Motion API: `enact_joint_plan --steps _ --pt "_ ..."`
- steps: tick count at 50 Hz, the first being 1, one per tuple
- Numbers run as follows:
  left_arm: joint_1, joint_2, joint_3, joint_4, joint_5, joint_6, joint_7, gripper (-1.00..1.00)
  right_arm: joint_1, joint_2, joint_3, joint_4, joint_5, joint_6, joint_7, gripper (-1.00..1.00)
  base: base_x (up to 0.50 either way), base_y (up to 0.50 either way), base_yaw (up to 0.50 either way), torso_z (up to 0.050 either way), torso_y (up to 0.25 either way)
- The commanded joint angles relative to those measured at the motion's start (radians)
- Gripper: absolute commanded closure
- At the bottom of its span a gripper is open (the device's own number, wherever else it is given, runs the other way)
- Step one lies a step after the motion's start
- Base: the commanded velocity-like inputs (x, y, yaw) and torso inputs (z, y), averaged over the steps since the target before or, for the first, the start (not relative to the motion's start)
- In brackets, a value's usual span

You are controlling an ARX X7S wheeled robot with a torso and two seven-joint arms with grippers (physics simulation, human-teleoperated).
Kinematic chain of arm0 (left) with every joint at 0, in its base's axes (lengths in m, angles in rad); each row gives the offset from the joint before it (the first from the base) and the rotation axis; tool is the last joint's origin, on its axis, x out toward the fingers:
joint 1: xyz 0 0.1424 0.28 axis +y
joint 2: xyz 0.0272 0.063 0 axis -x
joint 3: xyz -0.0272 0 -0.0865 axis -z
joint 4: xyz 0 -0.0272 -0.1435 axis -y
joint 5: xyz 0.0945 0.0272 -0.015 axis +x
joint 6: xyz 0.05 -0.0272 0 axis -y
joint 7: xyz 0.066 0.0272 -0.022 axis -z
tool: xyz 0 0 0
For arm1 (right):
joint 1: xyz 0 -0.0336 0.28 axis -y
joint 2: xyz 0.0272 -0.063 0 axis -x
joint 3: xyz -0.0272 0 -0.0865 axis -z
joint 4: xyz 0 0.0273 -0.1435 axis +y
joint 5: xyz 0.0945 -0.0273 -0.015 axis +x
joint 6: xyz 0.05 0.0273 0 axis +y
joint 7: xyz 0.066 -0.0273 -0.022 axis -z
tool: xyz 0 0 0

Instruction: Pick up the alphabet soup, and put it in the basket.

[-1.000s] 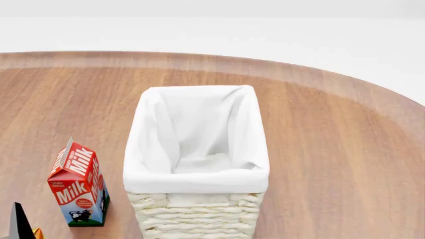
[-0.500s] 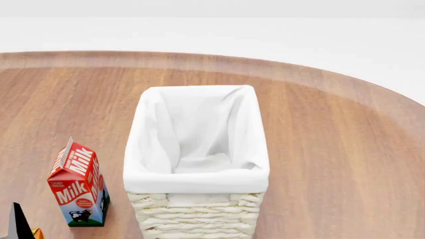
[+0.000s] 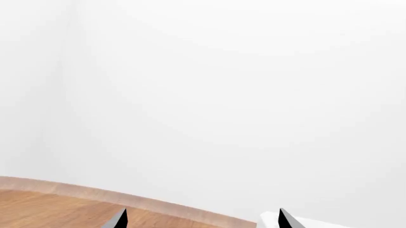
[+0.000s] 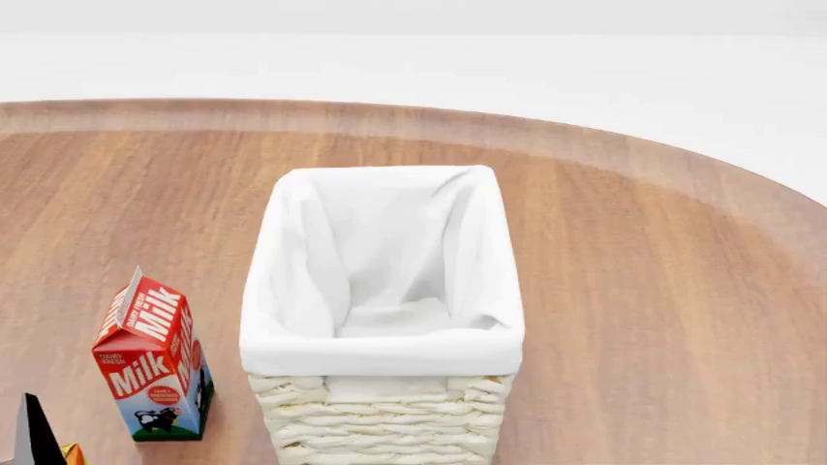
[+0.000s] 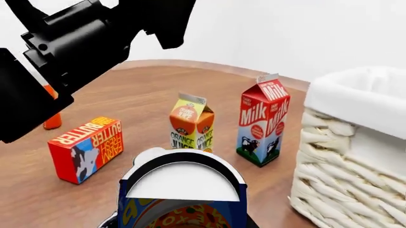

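Observation:
The alphabet soup (image 5: 182, 190), a blue can with a white top, fills the near part of the right wrist view, sitting between the jaws of my right gripper (image 5: 182, 222), which is shut on it. The basket (image 4: 382, 291), cream wicker with a white cloth lining, stands mid-table and is empty; it also shows in the right wrist view (image 5: 355, 156), close beside the can. My left gripper (image 3: 201, 221) is open and empty, its fingertips (image 3: 119, 219) wide apart, facing the table's far edge and the wall. Neither the right gripper nor the can shows in the head view.
A milk carton (image 4: 153, 360) stands left of the basket, also in the right wrist view (image 5: 261, 122). An orange juice carton (image 5: 191, 124), a butter box (image 5: 87, 148) and a small red-orange item (image 5: 52, 119) stand beyond. The black left arm (image 5: 82, 42) hangs above them. A black tip (image 4: 31, 436) pokes into the head view.
The black tip at the head view's lower left corner has slipped slightly down and left. The basket and milk carton have not moved.

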Motion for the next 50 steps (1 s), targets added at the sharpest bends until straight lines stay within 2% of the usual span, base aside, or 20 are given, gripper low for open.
enact_joint_plan --steps 1,15,33,41,50 --pt "0.001 -0.003 0.001 0.001 -0.001 0.002 -0.002 -1.0 -0.027 0.023 0.024 -0.049 0.07 -0.124 -0.064 1.0 0.0 0.0 0.0 0.0 0.0" --pt "0.005 -0.008 0.001 0.013 -0.001 -0.003 -0.009 -1.0 -0.049 0.043 0.063 -0.098 0.16 -0.164 -0.056 1.0 0.0 0.0 0.0 0.0 0.0" --pt "-0.002 -0.007 0.009 0.002 0.002 -0.001 -0.009 -1.0 -0.036 0.049 0.111 -0.138 0.179 -0.145 0.018 1.0 0.0 0.0 0.0 0.0 0.0" --pt "-0.006 -0.005 0.013 -0.005 0.004 0.001 -0.009 -1.0 -0.012 0.072 0.128 -0.218 0.169 -0.064 0.091 1.0 0.0 0.0 0.0 0.0 0.001" --pt "-0.009 -0.007 0.013 -0.012 0.0 0.004 -0.009 -1.0 0.076 0.098 0.156 -0.367 0.173 0.151 0.245 1.0 0.0 0.0 0.0 0.0 0.0"
